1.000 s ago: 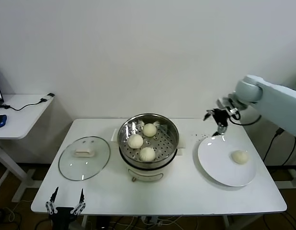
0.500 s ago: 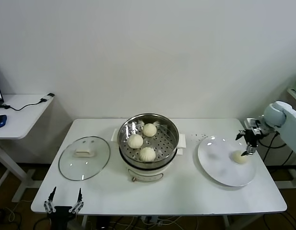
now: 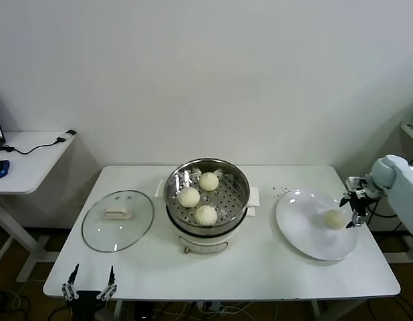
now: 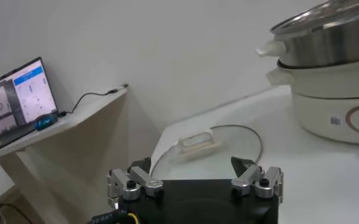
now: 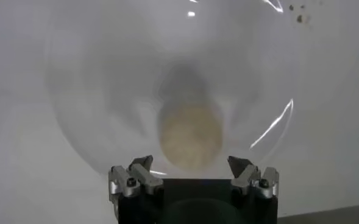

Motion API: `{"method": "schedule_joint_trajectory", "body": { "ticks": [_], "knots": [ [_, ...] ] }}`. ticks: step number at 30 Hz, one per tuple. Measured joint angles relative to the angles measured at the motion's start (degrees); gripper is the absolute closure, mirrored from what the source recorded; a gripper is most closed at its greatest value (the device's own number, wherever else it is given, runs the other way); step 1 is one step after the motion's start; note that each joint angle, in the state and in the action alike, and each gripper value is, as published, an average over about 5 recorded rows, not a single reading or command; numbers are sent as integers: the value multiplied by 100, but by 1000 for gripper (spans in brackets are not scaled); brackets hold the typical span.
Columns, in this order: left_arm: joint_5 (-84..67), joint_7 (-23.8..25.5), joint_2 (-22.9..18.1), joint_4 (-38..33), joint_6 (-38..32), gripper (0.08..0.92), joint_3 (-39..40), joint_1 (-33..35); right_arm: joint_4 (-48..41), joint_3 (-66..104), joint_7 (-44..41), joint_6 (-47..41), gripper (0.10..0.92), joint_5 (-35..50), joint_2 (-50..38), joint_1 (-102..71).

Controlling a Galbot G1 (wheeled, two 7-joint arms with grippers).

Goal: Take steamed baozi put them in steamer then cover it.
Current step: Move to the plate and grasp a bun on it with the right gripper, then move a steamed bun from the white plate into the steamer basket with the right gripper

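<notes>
Three baozi [image 3: 189, 196] lie in the shiny steamer [image 3: 238, 183] on its cream pot base at the table's middle. A fourth baozi [image 3: 335, 219] lies on the white plate [image 3: 304, 227] at the right. My right gripper [image 3: 355, 208] is open just beside this baozi on its right; in the right wrist view the baozi [image 5: 191, 137] sits just ahead of the open gripper [image 5: 191, 163]. The glass cover [image 3: 117, 221] with its cream handle lies flat at the table's left, also in the left wrist view [image 4: 199, 143]. My left gripper [image 3: 90, 285] is open, parked low at the front left.
A side desk [image 3: 26, 157] with a mouse and cable stands at the far left. The pot base [image 4: 337, 112] shows in the left wrist view. A few dark specks [image 3: 281, 189] lie on the table behind the plate.
My right gripper has swung from behind the plate to its right side and come down beside the baozi. The left arm stays parked.
</notes>
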Motion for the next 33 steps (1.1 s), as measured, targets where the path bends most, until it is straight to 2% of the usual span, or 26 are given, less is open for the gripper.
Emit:
{"method": "schedule_joint_trajectory", "body": {
  "ticks": [13, 23, 33],
  "knots": [
    [59, -3, -15, 48, 1, 177, 1, -13, -464, 232, -51, 175, 205, -335, 372, -59],
    [61, -4, -15, 54, -4, 177, 15, -29, -610, 325, -114, 266, 292, -410, 472, -9],
    [21, -3, -14, 26, -62, 177, 15, 15, -561, 128, -180, 239, 319, -151, 436, 216]
  ]
}}
